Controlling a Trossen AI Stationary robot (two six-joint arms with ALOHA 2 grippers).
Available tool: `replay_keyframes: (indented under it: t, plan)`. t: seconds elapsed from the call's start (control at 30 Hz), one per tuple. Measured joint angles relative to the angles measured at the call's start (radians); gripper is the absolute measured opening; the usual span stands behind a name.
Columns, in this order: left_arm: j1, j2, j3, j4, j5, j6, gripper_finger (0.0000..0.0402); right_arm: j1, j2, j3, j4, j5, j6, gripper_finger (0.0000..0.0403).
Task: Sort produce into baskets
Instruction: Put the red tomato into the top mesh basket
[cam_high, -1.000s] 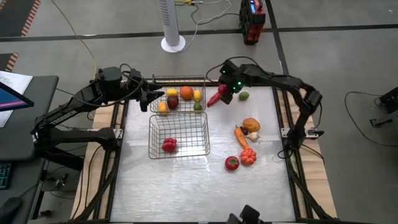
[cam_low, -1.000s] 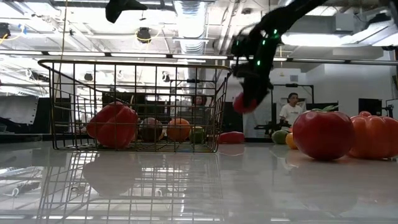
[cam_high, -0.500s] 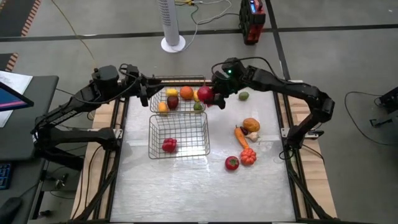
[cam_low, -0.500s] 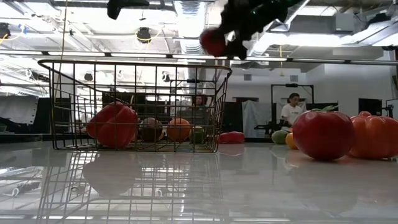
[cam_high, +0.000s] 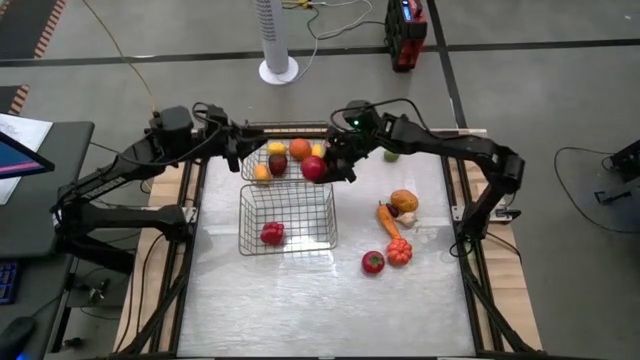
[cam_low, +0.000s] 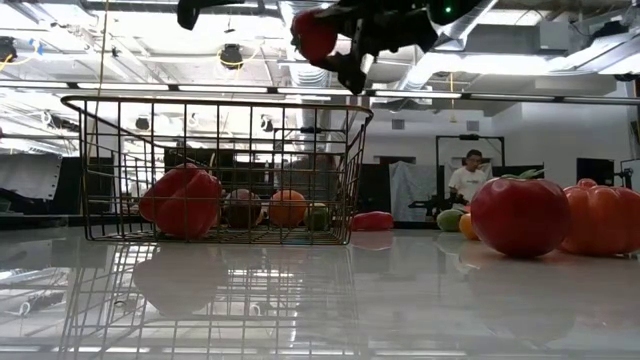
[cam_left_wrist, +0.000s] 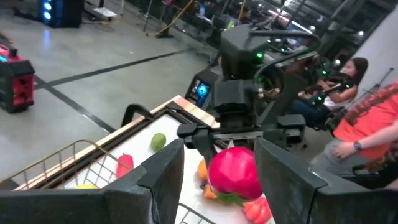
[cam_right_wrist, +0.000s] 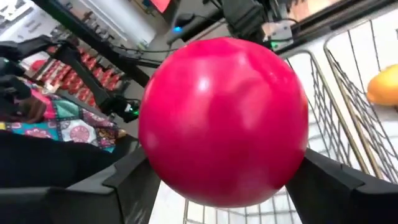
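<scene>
My right gripper (cam_high: 326, 166) is shut on a round red fruit (cam_high: 313, 168), high over the right end of the two wire baskets, where the far one (cam_high: 290, 127) meets the near one (cam_high: 243, 215). In the low view the fruit (cam_low: 314, 34) is well above the basket rim (cam_low: 215, 99). My left gripper (cam_high: 238, 157) is open and empty over the far basket's left end; its wrist view shows its fingers (cam_left_wrist: 161, 174) framing the fruit (cam_left_wrist: 233, 172) farther off. The far basket holds several pieces; the near one holds a red pepper (cam_high: 271, 234). My right gripper pinches the round red fruit's two opposite sides (cam_right_wrist: 155, 155) between its two fingers (cam_right_wrist: 130, 183). The fingers come slanting from the table's right side. The fruit is lifted clear, above the baskets' rims.
Loose produce lies on the table right of the baskets: a green piece (cam_high: 392, 154), an orange-yellow piece (cam_high: 403, 200), a carrot (cam_high: 387, 219), an orange pumpkin (cam_high: 399, 251) and a red tomato (cam_high: 373, 262). A person sits in the room beyond (cam_low: 466, 178).
My right gripper has risen and gone toward the table's left edge with the red fruit, from low beside the far basket's right end to high over the baskets. The fruit is lifted clear above the rims.
</scene>
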Motion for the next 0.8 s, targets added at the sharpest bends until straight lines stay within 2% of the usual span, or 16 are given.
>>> replay_keyframes:
  t: [0.1, 0.33, 0.47, 0.6, 0.7, 0.8]
  plan:
    - [-0.014, 0.0, 0.0, 0.001, 0.002, 0.0, 0.0183, -0.009, 0.001, -0.001, -0.009, 0.015, 0.066, 0.0327]
    - [-0.025, 0.003, 0.0, -0.001, -0.003, 0.03, 0.0183, -0.009, -0.008, -0.001, -0.012, 0.245, 0.103, 0.0327]
    - [-0.025, 0.004, 0.0, -0.005, -0.043, 0.072, 0.0183, 0.001, -0.005, -0.001, -0.02, 0.481, 0.132, 0.0327]
    - [-0.025, 0.004, 0.0, -0.004, -0.094, 0.1, 0.0183, 0.009, 0.004, -0.001, -0.052, 0.671, 0.043, 0.0327]
    - [-0.024, 0.004, 0.0, -0.002, -0.098, 0.103, 0.0183, 0.009, 0.02, 0.001, -0.053, 0.697, 0.007, 0.0335]
    - [-0.024, 0.004, 0.0, -0.003, -0.097, 0.103, 0.0183, -0.01, 0.027, -0.001, -0.091, 0.656, -0.005, 0.0359]
